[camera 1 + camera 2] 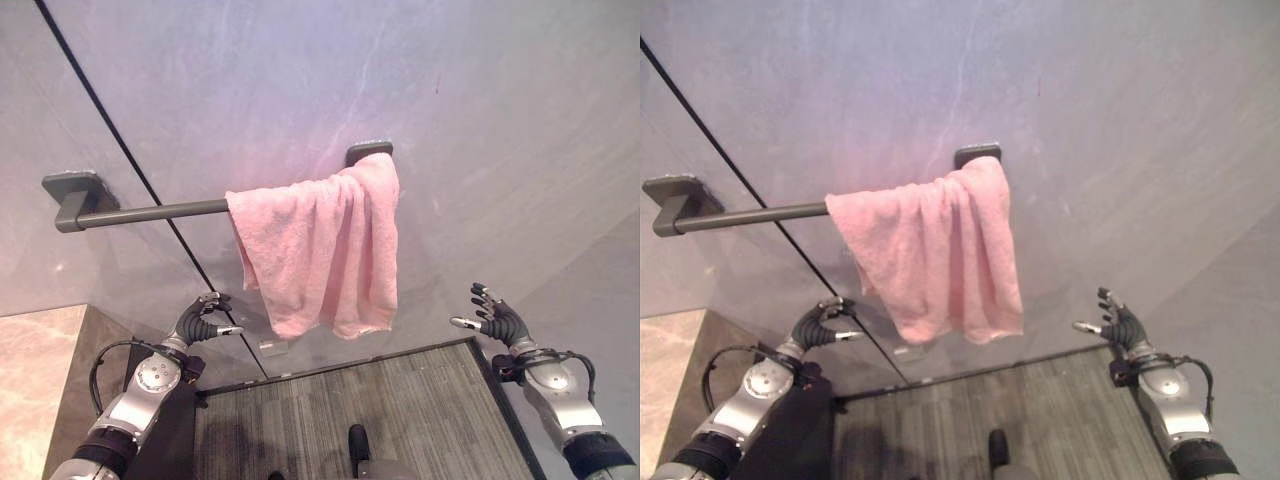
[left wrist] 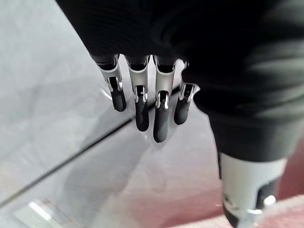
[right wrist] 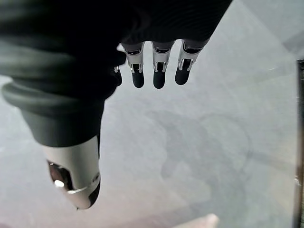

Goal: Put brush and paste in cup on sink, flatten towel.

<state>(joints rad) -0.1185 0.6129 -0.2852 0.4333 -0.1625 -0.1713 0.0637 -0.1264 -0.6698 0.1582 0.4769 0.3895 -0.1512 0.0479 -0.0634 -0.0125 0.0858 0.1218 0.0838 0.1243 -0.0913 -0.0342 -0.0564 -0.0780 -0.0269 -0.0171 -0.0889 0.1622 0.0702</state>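
A pink towel (image 1: 320, 250) hangs bunched in folds over the right end of a dark grey towel bar (image 1: 150, 211) fixed to the grey wall. Its lower edge is uneven. My left hand (image 1: 200, 322) is raised below and left of the towel, apart from it, with relaxed fingers (image 2: 142, 107) holding nothing. At the lower right, well clear of the towel, my right hand (image 1: 497, 318) is lifted with its fingers (image 3: 159, 73) spread and empty. Both hands face the wall.
The bar's brackets (image 1: 75, 192) (image 1: 368, 150) stick out from the wall. A thin dark seam (image 1: 150, 195) runs diagonally down the wall behind the bar. A beige stone ledge (image 1: 30, 380) lies at the lower left, and dark striped flooring (image 1: 400, 410) lies below.
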